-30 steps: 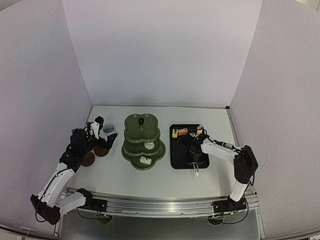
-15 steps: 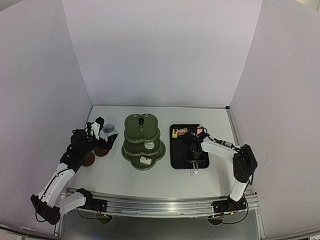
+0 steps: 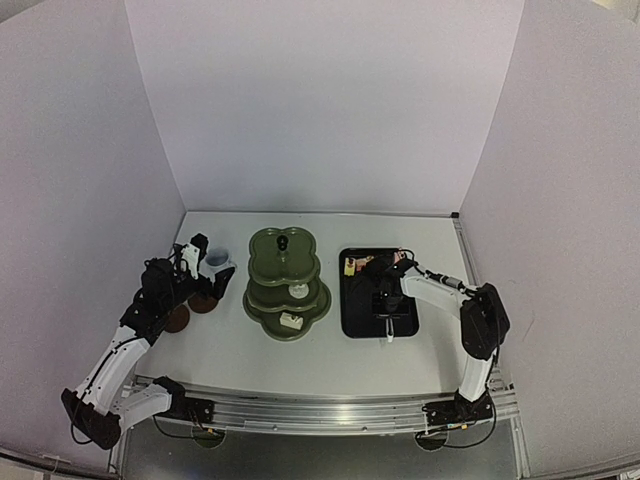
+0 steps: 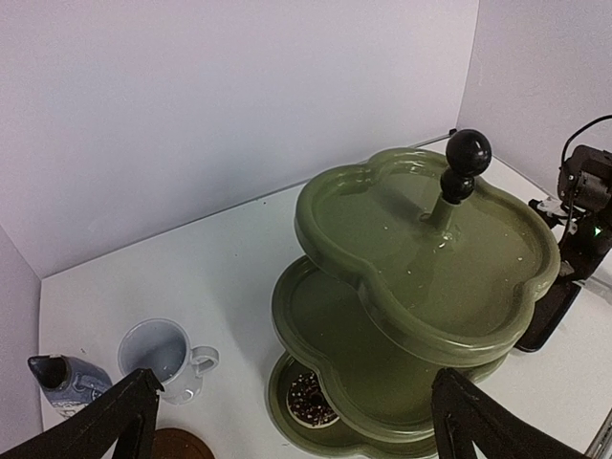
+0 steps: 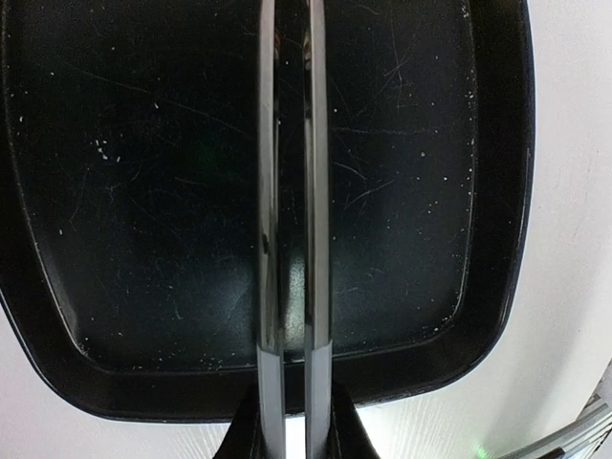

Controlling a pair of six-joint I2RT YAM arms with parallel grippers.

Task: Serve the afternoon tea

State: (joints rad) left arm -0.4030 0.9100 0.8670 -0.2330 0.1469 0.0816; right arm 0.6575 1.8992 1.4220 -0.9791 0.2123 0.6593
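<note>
**1. Change.** The right gripper [image 3: 386, 297] has tightened on the metal tongs [image 5: 268, 239], and the two blades now lie almost pressed together. It has also shifted along the black tray [image 3: 344, 305], right of the stand [image 3: 287, 285], toward the tray's far end. The left gripper [image 4: 294, 382] has not moved. It sits left of the stand with its fingers spread wide, pinching nothing.

**2. Meaning for the task.** The squeeze is probably an attempt to pick up the tongs. The blade tips run out of the right wrist view, so whether anything sits between them cannot be told. Only bare tray floor shows beside the blades. Serving appears to be at an early stage, since most tiers are still unfilled.

**3. Count.**
- Stand: one, with three tiers and a black knob on top.
- Cakes on the stand: the overhead view shows one pale cake [image 3: 298, 290] on the middle tier and one [image 3: 291, 321] on the lowest. The left wrist view adds a dark sprinkled doughnut [image 4: 308, 397] on the lowest tier.
- Cakes on the tray, right of the stand: at least two at the far edge, one of them a yellow cake [image 3: 350, 266]. Others may be hidden by the arm.
- Cups: one handled cup [image 4: 164, 356] left of the stand, and a second bluish vessel [image 4: 62, 378] partly cut off further left.
- Coasters: two [image 3: 203, 302], left of the stand and partly under the left arm.
- Tongs: one pair.
</note>
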